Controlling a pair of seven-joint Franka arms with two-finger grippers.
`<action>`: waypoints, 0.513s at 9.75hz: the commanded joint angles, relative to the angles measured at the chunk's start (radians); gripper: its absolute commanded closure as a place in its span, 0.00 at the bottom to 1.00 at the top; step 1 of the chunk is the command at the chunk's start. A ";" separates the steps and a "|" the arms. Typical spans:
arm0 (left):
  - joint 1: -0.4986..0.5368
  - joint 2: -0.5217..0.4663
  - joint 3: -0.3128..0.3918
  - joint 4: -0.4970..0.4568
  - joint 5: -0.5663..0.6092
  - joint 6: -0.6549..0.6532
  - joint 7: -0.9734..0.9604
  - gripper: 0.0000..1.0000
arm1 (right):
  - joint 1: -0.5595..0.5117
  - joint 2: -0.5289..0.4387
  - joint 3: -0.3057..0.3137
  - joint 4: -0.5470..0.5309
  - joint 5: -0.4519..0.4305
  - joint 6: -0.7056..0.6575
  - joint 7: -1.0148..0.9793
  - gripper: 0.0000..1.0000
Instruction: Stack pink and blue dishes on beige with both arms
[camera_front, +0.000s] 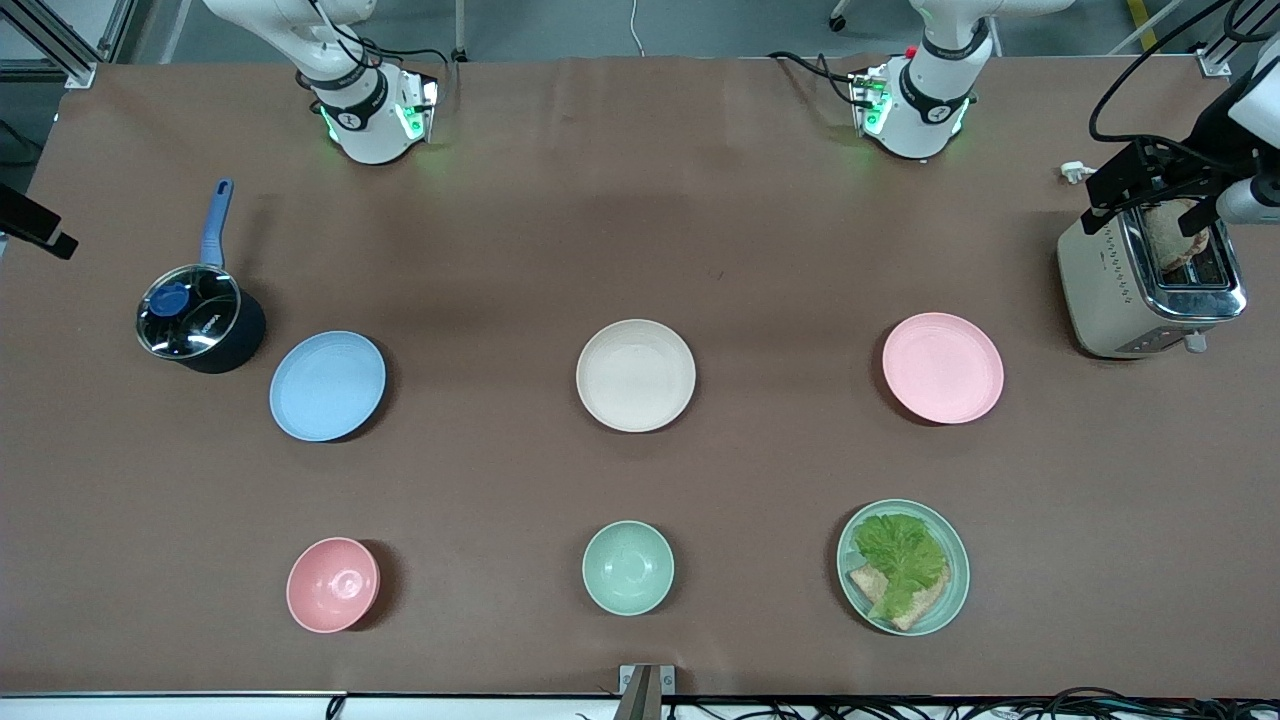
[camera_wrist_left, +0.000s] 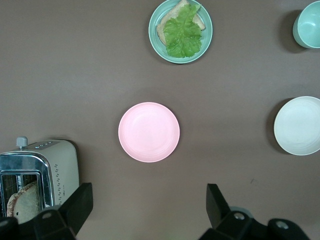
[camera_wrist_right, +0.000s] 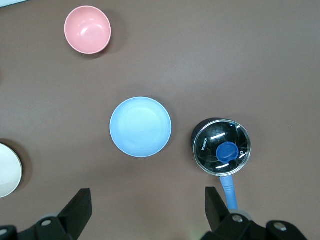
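The cream-beige plate (camera_front: 636, 375) lies at the table's middle. Beside it toward the left arm's end is the pale pink plate (camera_front: 942, 367), and toward the right arm's end the light blue plate (camera_front: 327, 385). All three lie flat, apart and bare. My left gripper (camera_wrist_left: 148, 205) hangs open high above the bare table beside the pink plate (camera_wrist_left: 149, 132), holding nothing. The right gripper (camera_wrist_right: 148, 206) is open too, high over the bare table beside the blue plate (camera_wrist_right: 140, 126), with nothing between its fingers.
A toaster (camera_front: 1150, 285) with bread stands at the left arm's end. A lidded saucepan (camera_front: 198, 320) stands beside the blue plate. Nearer the front camera sit a pink bowl (camera_front: 332, 584), a mint bowl (camera_front: 628, 567) and a mint plate (camera_front: 948, 604) with lettuce and bread.
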 joint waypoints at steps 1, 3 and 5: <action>0.008 -0.008 -0.003 -0.039 -0.002 0.005 -0.005 0.00 | -0.001 -0.018 -0.004 -0.015 0.015 0.000 -0.010 0.00; 0.008 -0.003 0.000 -0.039 -0.003 0.005 -0.008 0.00 | 0.000 -0.014 -0.004 -0.011 0.015 -0.003 -0.010 0.00; 0.028 0.004 0.020 -0.048 -0.017 0.009 -0.002 0.00 | 0.003 -0.008 -0.002 -0.010 0.012 0.003 -0.027 0.00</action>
